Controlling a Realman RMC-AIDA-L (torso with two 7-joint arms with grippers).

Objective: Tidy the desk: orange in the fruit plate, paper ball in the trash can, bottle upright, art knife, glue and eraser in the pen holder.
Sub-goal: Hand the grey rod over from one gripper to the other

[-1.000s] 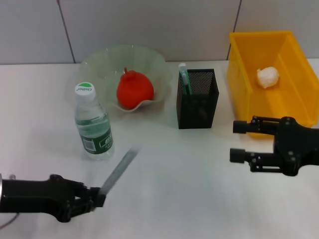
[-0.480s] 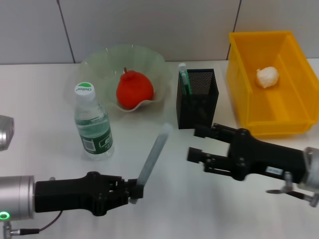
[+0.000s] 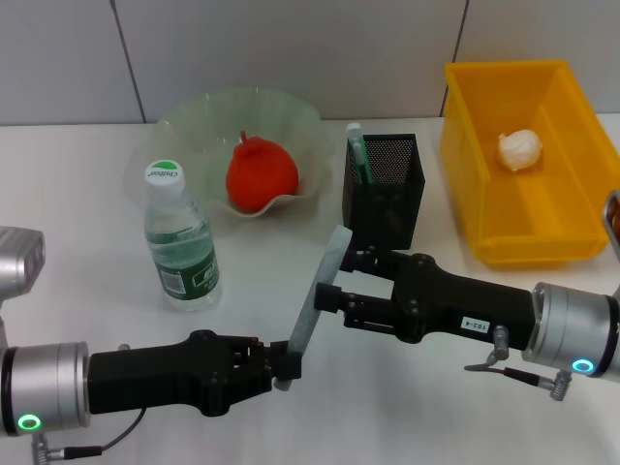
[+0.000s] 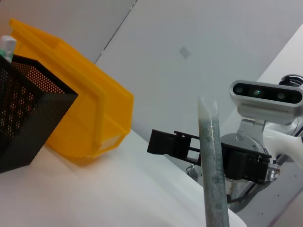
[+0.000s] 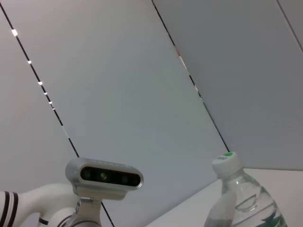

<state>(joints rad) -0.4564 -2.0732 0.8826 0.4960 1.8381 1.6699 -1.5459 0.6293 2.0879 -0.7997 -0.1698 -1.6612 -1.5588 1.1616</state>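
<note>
With the orange fruit (image 3: 261, 174) in the translucent green plate (image 3: 194, 121), the white paper ball (image 3: 520, 150) in the yellow bin (image 3: 567, 107) and the clear water bottle (image 3: 181, 237) upright, the left gripper (image 3: 283, 365) is clamping a grey stick (image 3: 318, 293), probably the art knife, while the right gripper (image 3: 334, 281), fingers spread, is reaching for it near the black mesh pen holder (image 3: 384, 192).

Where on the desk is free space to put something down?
Bare patches: left of the bottle, and between pen holder and yellow bin. Crowded: the middle front, where left gripper and right gripper meet around the grey stick.

Bottle (image 3: 182, 238) stands left; fruit plate (image 3: 199, 120) with orange (image 3: 261, 174) behind it. Pen holder (image 3: 384, 192) centre, trash can (image 3: 523, 165) right with paper ball (image 3: 520, 149) inside.
</note>
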